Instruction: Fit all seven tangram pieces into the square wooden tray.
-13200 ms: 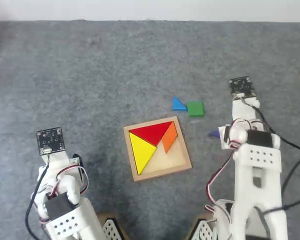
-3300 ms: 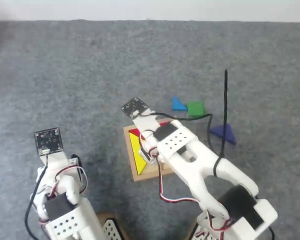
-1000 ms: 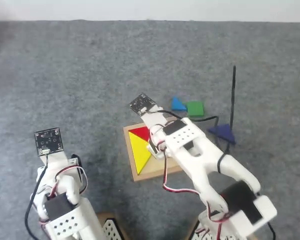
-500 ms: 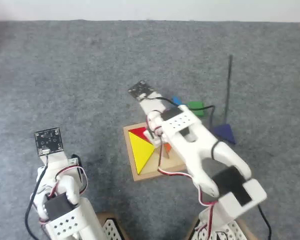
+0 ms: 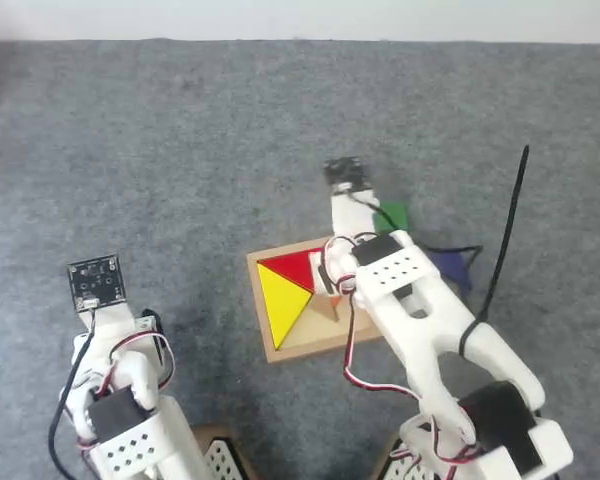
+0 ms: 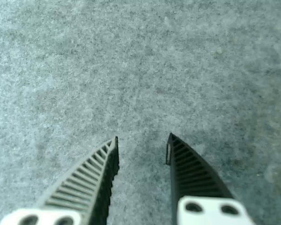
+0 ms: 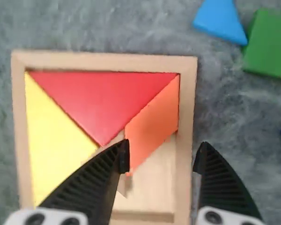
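In the high view the right arm (image 5: 420, 310) lies over the right half of the square wooden tray (image 5: 263, 335). The red triangle (image 5: 295, 268) and yellow triangle (image 5: 280, 300) sit flush in its far and left parts, with a slip of the orange piece (image 5: 327, 308) showing beside the arm. The green square (image 5: 392, 216) and purple piece (image 5: 452, 268) lie loose on the surface (image 5: 160, 140) past the tray, each partly covered by the arm. The left arm (image 5: 115, 400) sits well apart from the tray.

In the left wrist view the left gripper (image 6: 143, 143) has its fingers apart and holds nothing, with bare grey surface beneath it.

In the right wrist view the right gripper (image 7: 161, 152) is spread wide and empty over the tray, one finger at the orange piece's lower corner and the other at the tray's rim. The orange piece lies against the red triangle and the rim, so I judge placing it is about done — three pieces in, the rest to come. The next move calls for lifting clear without nudging it, then going to a loose piece; the blue triangle (image 7: 220, 18) just beside the green square looks nearest. The finger hides the orange piece's lower corner, so full seating is uncertain. I count six pieces — where the seventh lies I cannot tell.
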Controlling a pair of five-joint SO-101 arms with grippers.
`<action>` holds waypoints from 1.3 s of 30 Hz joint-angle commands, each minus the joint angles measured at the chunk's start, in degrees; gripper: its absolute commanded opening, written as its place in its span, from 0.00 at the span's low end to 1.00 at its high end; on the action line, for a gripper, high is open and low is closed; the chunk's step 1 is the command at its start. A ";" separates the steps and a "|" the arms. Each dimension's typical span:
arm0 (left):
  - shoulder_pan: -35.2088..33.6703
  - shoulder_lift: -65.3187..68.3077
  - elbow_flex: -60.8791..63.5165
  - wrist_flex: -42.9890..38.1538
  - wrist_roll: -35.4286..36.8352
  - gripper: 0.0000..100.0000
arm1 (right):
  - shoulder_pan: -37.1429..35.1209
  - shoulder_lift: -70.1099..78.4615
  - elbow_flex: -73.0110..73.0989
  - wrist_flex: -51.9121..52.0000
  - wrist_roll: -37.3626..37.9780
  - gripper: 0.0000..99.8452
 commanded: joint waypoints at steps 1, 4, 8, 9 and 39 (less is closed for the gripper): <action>-0.35 -1.05 -0.22 0.26 0.44 0.17 | 0.31 0.66 -0.44 -5.49 -14.95 0.23; -0.35 -1.05 -0.22 0.26 0.44 0.17 | -1.80 2.68 -0.35 -7.43 -16.26 0.23; -0.35 -1.05 -0.22 0.26 0.44 0.17 | -2.24 6.29 -0.35 -7.69 -15.82 0.23; -0.35 -1.05 -0.22 0.26 0.44 0.17 | -2.15 7.08 -0.35 -7.52 -15.82 0.23; -0.35 -1.05 -0.22 0.26 0.44 0.17 | -3.12 9.71 -17.14 11.38 -17.58 0.22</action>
